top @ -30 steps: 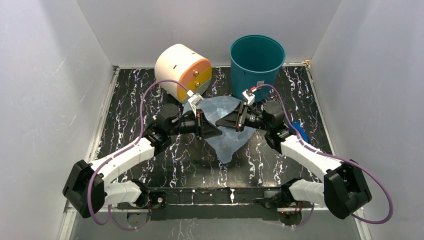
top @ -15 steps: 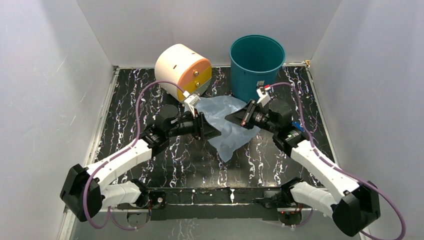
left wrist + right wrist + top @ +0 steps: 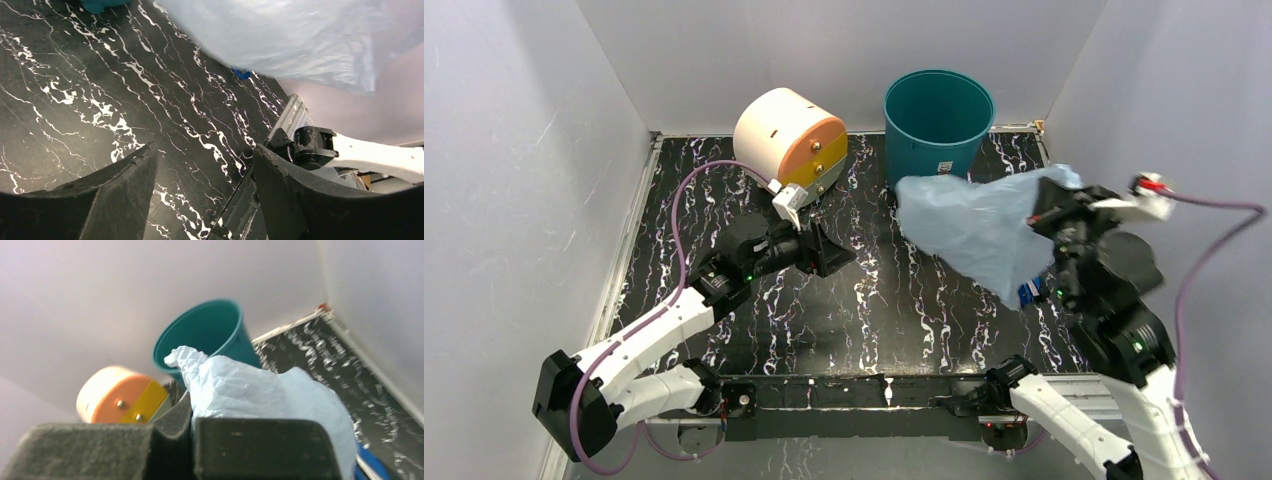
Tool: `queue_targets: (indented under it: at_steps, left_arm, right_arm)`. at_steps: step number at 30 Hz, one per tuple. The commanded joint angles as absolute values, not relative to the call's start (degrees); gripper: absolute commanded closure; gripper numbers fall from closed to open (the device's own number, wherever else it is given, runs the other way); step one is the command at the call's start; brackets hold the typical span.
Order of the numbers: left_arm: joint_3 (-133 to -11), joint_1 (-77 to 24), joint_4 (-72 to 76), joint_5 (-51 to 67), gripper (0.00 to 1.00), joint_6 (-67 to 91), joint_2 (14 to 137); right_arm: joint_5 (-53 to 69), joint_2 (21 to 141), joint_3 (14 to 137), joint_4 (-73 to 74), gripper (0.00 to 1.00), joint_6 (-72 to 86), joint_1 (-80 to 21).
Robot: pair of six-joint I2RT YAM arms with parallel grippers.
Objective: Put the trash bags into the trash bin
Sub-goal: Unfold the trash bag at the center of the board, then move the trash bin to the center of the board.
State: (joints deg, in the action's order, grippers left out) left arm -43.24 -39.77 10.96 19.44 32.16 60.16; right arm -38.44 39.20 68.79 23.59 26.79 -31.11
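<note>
The pale blue crinkly trash bag (image 3: 979, 225) hangs in the air at the right, just in front of the teal trash bin (image 3: 936, 115). My right gripper (image 3: 1044, 208) is raised high and shut on the bag's upper right corner. In the right wrist view the bag (image 3: 250, 390) bunches out from between the shut pads of the right gripper (image 3: 192, 415), with the bin (image 3: 205, 335) behind it. My left gripper (image 3: 829, 255) is well above the table's middle, open and holding nothing. In the left wrist view the left gripper (image 3: 205, 150) shows bare marble between its fingers, and the bag (image 3: 280, 35) hangs above.
A cream and orange drum-shaped box (image 3: 789, 140) lies on its side left of the bin. A small dark blue flat object (image 3: 1027, 292) lies on the table under the hanging bag. White walls close in the black marbled table (image 3: 874, 310) on three sides.
My right gripper shut on the bag and lifted it off the table, up and to the right. My left gripper opened, let go of the bag and drew back slightly left.
</note>
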Motion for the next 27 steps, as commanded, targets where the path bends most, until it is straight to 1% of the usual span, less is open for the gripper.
queue_targets:
  at_steps: [1, 4, 6, 8, 10, 13, 15, 21, 27]
  left_arm:
    - [-45.6, -39.9, 11.7, 15.9, 0.32, 32.4, 60.6]
    - [-47.0, -39.9, 9.3, 13.0, 0.28, 32.0, 61.9]
    - [-48.2, -39.8, 7.7, 10.7, 0.24, 31.9, 62.7]
    - [-49.8, -39.8, 7.0, 9.7, 0.19, 31.2, 63.6]
    - [-52.5, -39.8, 4.6, 7.1, 0.15, 30.8, 65.3]
    - [-57.9, -39.6, 2.0, 4.8, 0.14, 29.8, 69.4]
    - [-62.6, -39.4, 1.6, 2.7, 0.13, 31.1, 72.7]
    - [-77.2, -38.5, 0.4, -1.5, 0.13, 33.4, 86.0]
    - [-89.9, -37.8, -0.3, -5.3, 0.12, 34.0, 97.2]
  right_arm:
    - [-46.9, 38.5, 68.0, 26.1, 1.0, 18.1, -30.9]
    - [-43.5, 47.4, 67.0, 37.0, 1.0, 22.6, -30.9]
    - [-39.0, 52.4, 64.9, 41.3, 1.0, 24.3, -30.9]
    - [-35.3, 54.6, 64.4, 42.0, 1.0, 27.3, -30.9]
    - [-31.2, 53.2, 63.4, 37.8, 1.0, 27.2, -30.9]
    - [-25.5, 48.9, 61.0, 29.6, 1.0, 26.4, -30.9]
    - [-24.0, 47.0, 60.4, 27.3, 1.0, 27.0, -30.9]
    - [-27.1, 46.1, 60.8, 31.0, 1.0, 28.1, -30.9]
    - [-26.7, 44.4, 59.9, 31.2, 1.0, 28.0, -30.9]
